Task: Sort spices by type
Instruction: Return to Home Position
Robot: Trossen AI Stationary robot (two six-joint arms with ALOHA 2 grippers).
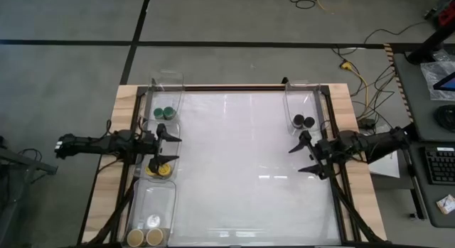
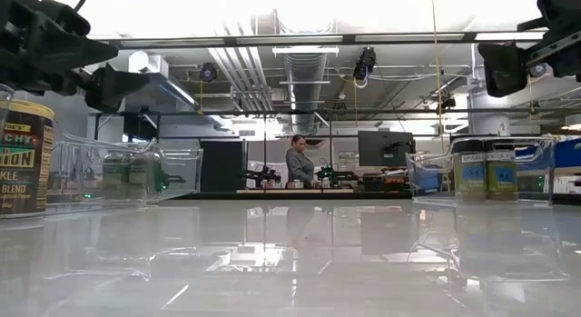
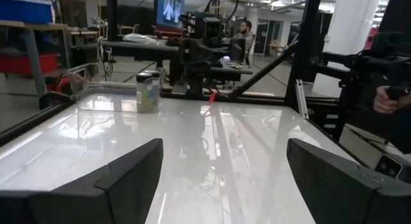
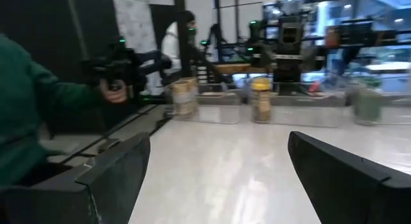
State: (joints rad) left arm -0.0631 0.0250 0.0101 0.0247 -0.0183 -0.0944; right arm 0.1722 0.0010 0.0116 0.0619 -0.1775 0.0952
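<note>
The left gripper (image 1: 176,149) hangs at the left edge of the white glossy worktop (image 1: 242,163), its fingers wide apart and empty, near the small yellow-lidded spice jars (image 1: 162,169). The right gripper (image 1: 297,160) is at the right edge, also spread and empty. The green-lidded jars (image 1: 164,113), tan-lidded jars (image 1: 146,237) and black-lidded jars (image 1: 303,121) stand in clear rectangular plastic bins (image 1: 158,198).

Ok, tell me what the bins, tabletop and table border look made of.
Bins: likely clear plastic; the jars show through the walls, and the edges catch light.
Tabletop: a smooth, glossy white sheet, perhaps laminate or acrylic, given its mirror-like reflections.
Border: looks like pale wood or plywood; it is tan and matte, with no glare.
</note>
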